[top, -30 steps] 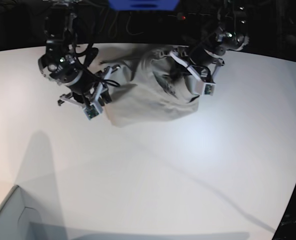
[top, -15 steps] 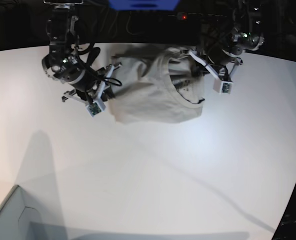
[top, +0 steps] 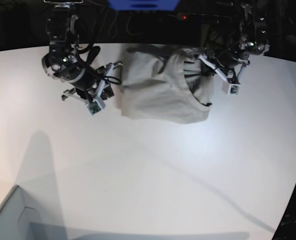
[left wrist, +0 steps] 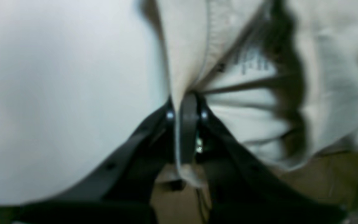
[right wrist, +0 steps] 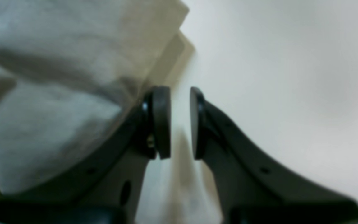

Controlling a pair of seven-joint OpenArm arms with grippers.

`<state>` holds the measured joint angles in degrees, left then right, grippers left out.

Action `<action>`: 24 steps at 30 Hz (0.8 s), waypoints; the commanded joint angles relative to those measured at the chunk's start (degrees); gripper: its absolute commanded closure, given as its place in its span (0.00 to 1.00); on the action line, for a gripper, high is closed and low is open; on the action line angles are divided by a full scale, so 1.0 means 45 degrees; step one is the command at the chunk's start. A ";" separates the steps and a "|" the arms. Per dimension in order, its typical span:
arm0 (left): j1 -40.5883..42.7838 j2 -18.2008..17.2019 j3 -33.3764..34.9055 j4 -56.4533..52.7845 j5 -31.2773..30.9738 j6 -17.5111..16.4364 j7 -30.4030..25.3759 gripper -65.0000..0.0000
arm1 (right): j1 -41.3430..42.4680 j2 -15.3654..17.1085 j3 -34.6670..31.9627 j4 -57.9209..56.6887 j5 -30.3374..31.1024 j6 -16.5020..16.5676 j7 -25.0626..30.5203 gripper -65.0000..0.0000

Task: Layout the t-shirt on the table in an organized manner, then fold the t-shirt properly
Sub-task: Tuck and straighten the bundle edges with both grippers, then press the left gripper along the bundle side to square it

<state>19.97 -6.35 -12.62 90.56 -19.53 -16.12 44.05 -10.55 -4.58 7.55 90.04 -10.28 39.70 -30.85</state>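
The beige-grey t-shirt (top: 158, 92) lies bunched at the far middle of the white table (top: 137, 175), its neck opening toward the right. In the base view my left gripper (top: 204, 60) sits at the shirt's right end. The left wrist view shows that gripper (left wrist: 186, 102) shut on a fold of the t-shirt (left wrist: 322, 77) beside the collar, with a printed label near it. My right gripper (top: 112, 70) is at the shirt's left edge. In the right wrist view it (right wrist: 180, 121) stands open with bare table between the pads, and the t-shirt (right wrist: 57, 62) lies just left of the left pad.
A pale box corner (top: 12, 215) sits at the near left. The table's curved far edge (top: 17, 49) meets a dark background with cables and a blue panel (top: 142, 4). Arm shadows cross the near tabletop.
The left gripper has pulled the t-shirt toward the right of the base view, and the cloth slid away from the right gripper. The right arm barely shifted.
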 commanded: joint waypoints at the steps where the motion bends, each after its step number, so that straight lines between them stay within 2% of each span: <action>1: -0.0149 -0.0084 -0.0038 0.0221 -0.0105 -0.0003 -0.0188 0.90 | 0.0107 -0.0008 -0.0027 0.0182 0.0146 0.0066 0.0262 0.85; 6: -0.0129 -0.0357 -0.0077 0.0807 -0.0105 0.0036 -0.0148 0.61 | 0.0107 0.0011 -0.0027 0.0182 0.0146 0.0066 0.0262 0.85; 11: -0.0207 -0.0435 -0.0350 0.1901 -0.0105 0.0017 0.1141 0.34 | 0.0126 -0.0028 -0.0027 0.0182 0.0146 0.0066 0.0262 0.85; 16: -0.0461 -0.0377 -0.1229 0.2546 -0.0105 -0.0003 0.2020 0.32 | 0.0185 -0.0008 -0.0027 0.0182 0.0146 0.0066 0.0262 0.85; 21: -0.1594 -0.0298 -0.1346 0.1335 -0.0105 -0.0003 0.2118 0.32 | 0.0224 -0.0008 -0.0027 0.0182 0.0146 0.0066 0.0262 0.85; 24: -0.2220 0.0307 -0.1249 0.0573 -0.0105 -0.0003 0.2118 0.32 | 0.0224 -0.0008 -0.0027 0.0182 0.0146 0.0066 0.0262 0.85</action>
<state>10.44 -4.78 -18.31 92.38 -19.14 -15.86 54.00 -10.04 -4.60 7.49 90.02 -10.26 39.68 -30.79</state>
